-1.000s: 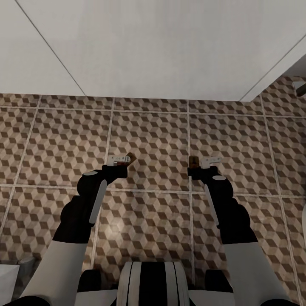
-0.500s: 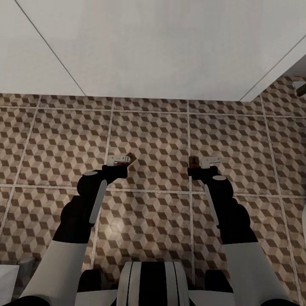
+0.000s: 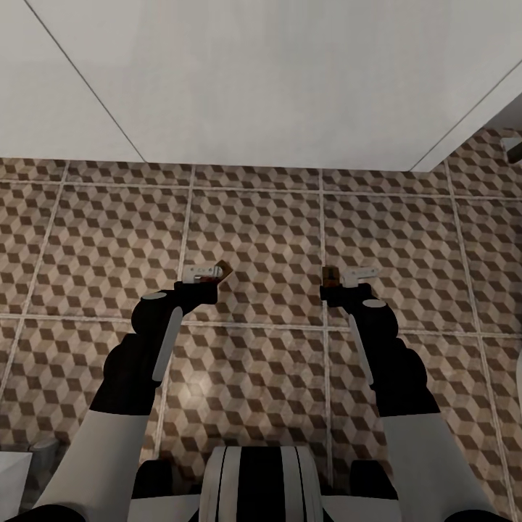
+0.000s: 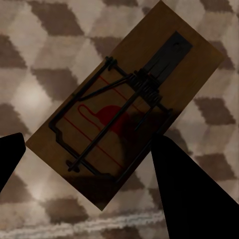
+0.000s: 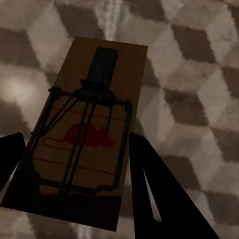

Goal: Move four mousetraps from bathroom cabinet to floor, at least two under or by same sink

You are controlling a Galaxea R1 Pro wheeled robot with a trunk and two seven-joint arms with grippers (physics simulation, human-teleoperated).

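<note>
Two mousetraps are in hand, small brown wooden plates with black wire parts and a red mouse print. One mousetrap (image 3: 224, 270) (image 4: 144, 84) sits between the fingers of my left gripper (image 3: 206, 274) (image 4: 87, 149), which is shut on it. The other mousetrap (image 3: 330, 274) (image 5: 107, 59) is held the same way in my right gripper (image 3: 348, 275) (image 5: 74, 144). Both grippers hover side by side over the bathroom floor (image 3: 254, 225), tiled in a brown and beige cube pattern. The cabinet and the sink are out of view.
A broad white surface (image 3: 261, 80) meets the floor along the far side. A small fixture (image 3: 513, 148) shows at the far right edge. White objects peek in at the lower left corner (image 3: 14, 467) and the right edge (image 3: 518, 377).
</note>
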